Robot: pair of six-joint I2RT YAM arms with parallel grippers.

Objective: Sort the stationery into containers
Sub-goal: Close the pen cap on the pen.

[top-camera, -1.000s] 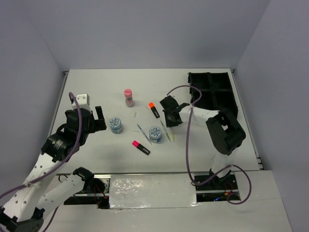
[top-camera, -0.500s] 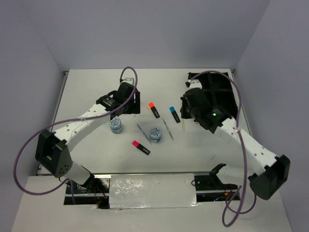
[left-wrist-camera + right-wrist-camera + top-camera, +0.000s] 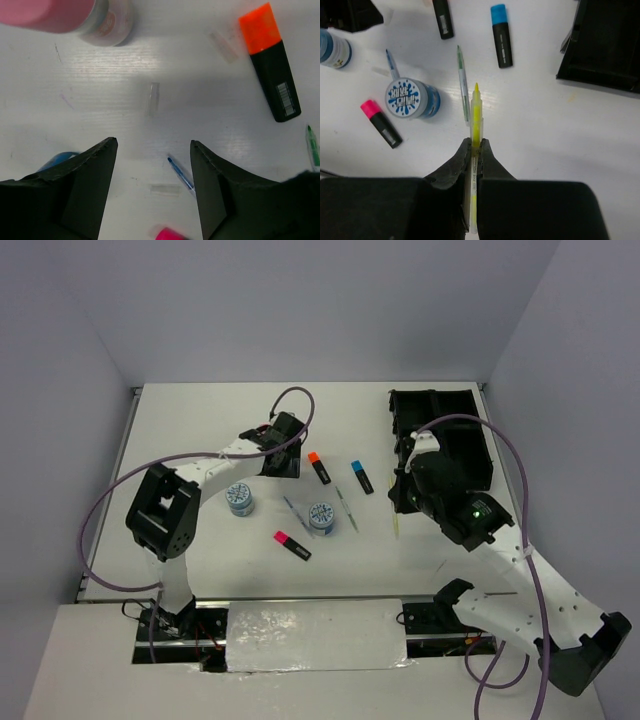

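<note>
My left gripper (image 3: 153, 150) is open above bare table, with the pink bottle (image 3: 65, 15) just beyond its fingertips. The orange highlighter (image 3: 270, 65) lies to its right and a blue pen (image 3: 181, 175) by its right finger. From above, the left gripper (image 3: 283, 455) covers the bottle. My right gripper (image 3: 476, 142) is shut on a thin yellow pen (image 3: 476, 115), held off the table left of the black organiser tray (image 3: 440, 435). Still on the table are a green pen (image 3: 346, 510), the blue highlighter (image 3: 362, 477), the pink highlighter (image 3: 292, 545) and two patterned tubs (image 3: 239, 498) (image 3: 321, 516).
The tray's near corner (image 3: 605, 45) sits up and right of the held pen. Grey walls close the table at the back and both sides. Purple cables loop over both arms.
The left arm swung from the left side to the back middle, over the pink bottle, its jaws narrowing. The right arm took the yellow pen from beside the tubs and carried it right.
</note>
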